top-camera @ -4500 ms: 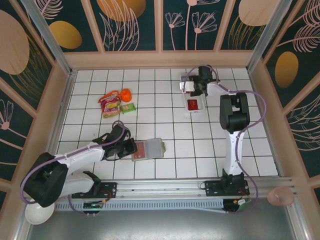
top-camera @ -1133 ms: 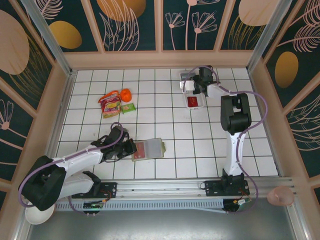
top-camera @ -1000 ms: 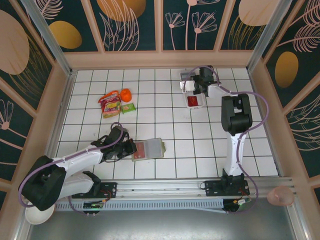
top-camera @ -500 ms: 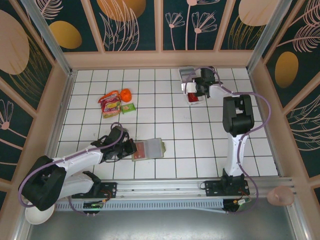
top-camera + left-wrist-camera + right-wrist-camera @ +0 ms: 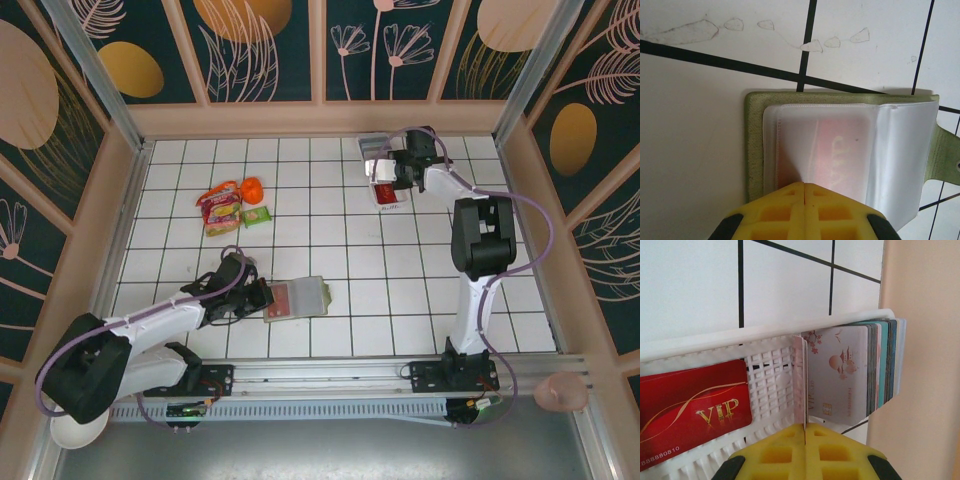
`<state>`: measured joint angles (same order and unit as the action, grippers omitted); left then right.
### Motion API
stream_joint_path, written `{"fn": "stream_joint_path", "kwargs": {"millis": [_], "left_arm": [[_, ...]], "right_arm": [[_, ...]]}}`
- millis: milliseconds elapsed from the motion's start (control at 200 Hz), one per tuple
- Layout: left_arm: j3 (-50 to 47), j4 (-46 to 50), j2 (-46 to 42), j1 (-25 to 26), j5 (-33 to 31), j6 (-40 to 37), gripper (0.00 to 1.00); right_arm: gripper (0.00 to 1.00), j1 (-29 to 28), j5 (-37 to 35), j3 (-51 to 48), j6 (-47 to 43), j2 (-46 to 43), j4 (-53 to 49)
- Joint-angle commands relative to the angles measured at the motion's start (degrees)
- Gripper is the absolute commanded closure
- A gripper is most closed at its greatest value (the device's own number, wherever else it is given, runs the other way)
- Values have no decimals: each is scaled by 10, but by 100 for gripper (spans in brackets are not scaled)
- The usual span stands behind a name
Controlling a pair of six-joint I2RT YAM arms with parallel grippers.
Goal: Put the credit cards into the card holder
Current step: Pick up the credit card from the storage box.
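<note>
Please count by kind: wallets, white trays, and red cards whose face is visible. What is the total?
Wallet: 1
White tray: 1
Red cards: 2, one in the wallet's clear sleeve, one lying in the tray
Total: 4

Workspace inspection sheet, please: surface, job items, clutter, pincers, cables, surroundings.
surface: white tiled table, faint marks.
job's things: card holder open, red card in its clear sleeve; red VIP card flat in white tray beside upright card stack.
clutter: snack packets; white bowl off the table.
grippers: left pincer shut over the sleeve; right pincer shut on edge-on card.
cables: purple cables looped along both arms.
surroundings: leaf-pattern wall panels.
</note>
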<state>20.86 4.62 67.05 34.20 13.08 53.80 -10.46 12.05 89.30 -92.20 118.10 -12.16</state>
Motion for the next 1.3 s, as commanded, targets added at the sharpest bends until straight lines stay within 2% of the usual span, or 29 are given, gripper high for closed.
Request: {"fn": "stream_joint_path", "kwargs": {"millis": [0,465,871,1061,1226,1296], "left_arm": [[-9,10,-10,2,5,9,100],[-2,10,2,3,1,13,100],[-6,14,-7,2,-4,16,100],[-7,17,-15,3,-6,16,100],[-14,15,-23,3,-7,17,100],[-17,12,-26,2,-5,18,100]], "right_arm": [[100,6,-1,-4,12,-6,35],[100,4,-9,50,43,52,95],[100,5,-20,59,103,54,156],[100,2,-3,60,180,17,157],[100,3,63,32,284,-67,134],[100,1,76,16,367,-102,142]]}}
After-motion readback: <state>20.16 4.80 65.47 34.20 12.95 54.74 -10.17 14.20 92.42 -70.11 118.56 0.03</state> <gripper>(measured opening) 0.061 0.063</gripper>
